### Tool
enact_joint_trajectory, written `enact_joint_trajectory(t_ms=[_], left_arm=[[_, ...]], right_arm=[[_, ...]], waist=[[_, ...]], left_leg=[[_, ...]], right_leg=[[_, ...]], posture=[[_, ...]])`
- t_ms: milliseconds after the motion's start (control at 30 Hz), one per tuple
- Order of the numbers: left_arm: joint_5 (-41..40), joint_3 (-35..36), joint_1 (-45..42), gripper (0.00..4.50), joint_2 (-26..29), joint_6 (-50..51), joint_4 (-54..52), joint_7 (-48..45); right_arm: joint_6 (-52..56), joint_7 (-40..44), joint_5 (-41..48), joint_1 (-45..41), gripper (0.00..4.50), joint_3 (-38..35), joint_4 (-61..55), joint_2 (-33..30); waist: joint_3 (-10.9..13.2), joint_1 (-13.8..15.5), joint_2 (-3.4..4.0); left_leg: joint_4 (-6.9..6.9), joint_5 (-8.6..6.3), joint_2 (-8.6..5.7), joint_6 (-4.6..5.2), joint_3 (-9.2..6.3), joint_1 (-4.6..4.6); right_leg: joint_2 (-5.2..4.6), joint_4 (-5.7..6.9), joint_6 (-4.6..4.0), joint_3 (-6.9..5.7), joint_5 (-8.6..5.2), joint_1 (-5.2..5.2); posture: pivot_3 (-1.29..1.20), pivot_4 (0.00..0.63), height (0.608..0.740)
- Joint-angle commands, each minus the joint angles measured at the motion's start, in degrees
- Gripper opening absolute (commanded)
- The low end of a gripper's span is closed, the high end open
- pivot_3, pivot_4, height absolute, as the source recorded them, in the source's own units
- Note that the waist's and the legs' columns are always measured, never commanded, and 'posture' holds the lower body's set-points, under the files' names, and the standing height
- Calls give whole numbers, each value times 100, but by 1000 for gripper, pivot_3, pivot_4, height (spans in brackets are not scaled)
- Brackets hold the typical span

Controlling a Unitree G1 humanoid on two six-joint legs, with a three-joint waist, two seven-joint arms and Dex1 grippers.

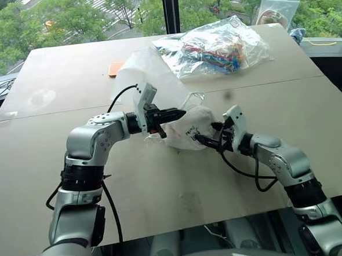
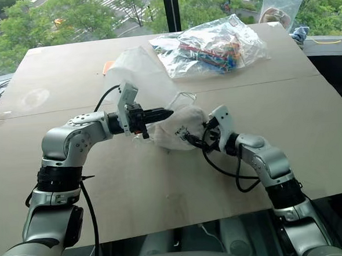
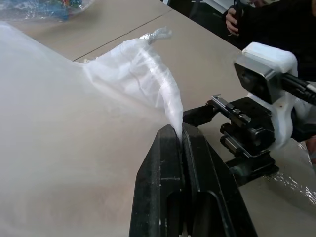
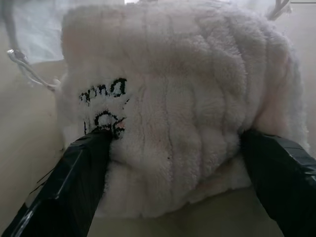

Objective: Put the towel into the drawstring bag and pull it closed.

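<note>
Resting at the centre of the head views, the towel (image 1: 191, 131) sits on the desk (image 1: 163, 186) as a cream ribbed bundle with its dark printed logo turned toward the lower edge of the frame. It lies at the mouth of the drawstring bag (image 1: 147, 68), whose thin translucent fabric rises and trails toward the upper left of the frame; whether the bundle is partly inside the mouth cannot be settled from these views.

The right tool (image 4: 180, 187) stands wide open, one finger on each side of the towel and close against it, with no squeeze evident on the pile. That straddle reads as either a release or the start of a push, judged only from the spread.

The left tool (image 3: 180, 136) is fully shut on a gathered pinch of the bag's fabric at the rim. Holding that edge up appears meant to keep the mouth raised and open beside the towel, so the bundle can be driven in.

Further out, a clear plastic bag (image 1: 218, 47) of colourful items lies in the upper right, well apart, and an orange object (image 1: 116, 68) shows behind the bag fabric at upper left
</note>
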Motion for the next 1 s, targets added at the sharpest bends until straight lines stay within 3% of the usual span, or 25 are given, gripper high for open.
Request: enact_joint_trajectory(t_ms=[33,100,167,233,267,367,400,700,833,1000], left_arm=[[-43,52,37,0,39,-14,-333,25],[-53,62,65,0,32,21,-389,67],[-47,85,80,0,22,37,-434,130],[-77,134,62,0,18,79,-447,196],[-110,165,36,0,24,133,-444,219],[-178,190,-8,0,59,247,-480,217],[-223,198,-34,0,56,312,-502,216],[-1064,480,-784,0,84,1401,-523,169],[-1458,1003,-1339,0,-203,2019,71,683],[-2106,1710,-1333,0,-654,3021,334,1319]], right_arm=[[-646,-30,-806,-247,4197,561,1140,221],[-1057,-93,-1058,-353,3657,600,1548,368],[-1646,35,-1290,-383,2795,670,1664,425],[-2008,216,-1205,-322,2103,580,1444,543],[-2114,328,-1046,-266,1465,489,1200,609],[-2257,561,-711,-164,179,308,574,748],[-2264,610,-605,-158,25,256,406,807],[-2708,740,-572,-650,25,-31,645,1094],[-2477,718,64,-787,25,-659,447,1118],[-1564,814,898,-486,25,-1303,-580,464]], waist=[[-5,-30,-3],[-8,-76,-7],[-7,-103,-7],[-7,-122,-6],[-7,-127,-6],[-5,-136,-3],[-3,-136,-2],[0,-75,-2],[3,-25,-2],[5,0,1]], left_leg=[[0,0,3,0,1,8],[-1,0,10,0,3,24],[-3,0,15,0,2,63],[-9,-1,16,1,3,109],[-9,-1,17,1,1,107],[-8,-1,19,1,-1,102],[-9,-1,19,0,-1,96],[-10,-1,11,0,-4,69],[-10,-1,10,0,-11,67],[-13,-1,6,0,-11,62]], right_leg=[[2,2,0,2,0,3],[11,3,-1,5,0,14],[17,2,1,5,-1,50],[18,1,22,6,-15,95],[21,1,23,6,-15,94],[23,3,23,7,-14,90],[23,3,20,7,-12,85],[10,-11,0,-1,-2,70],[10,-10,0,-8,-2,69],[2,-11,0,-11,-2,66]], posture=[[0,150,740],[0,150,740],[0,150,740],[0,150,740],[0,150,740],[0,150,740],[0,150,740],[0,150,740],[0,150,740],[0,150,740]])
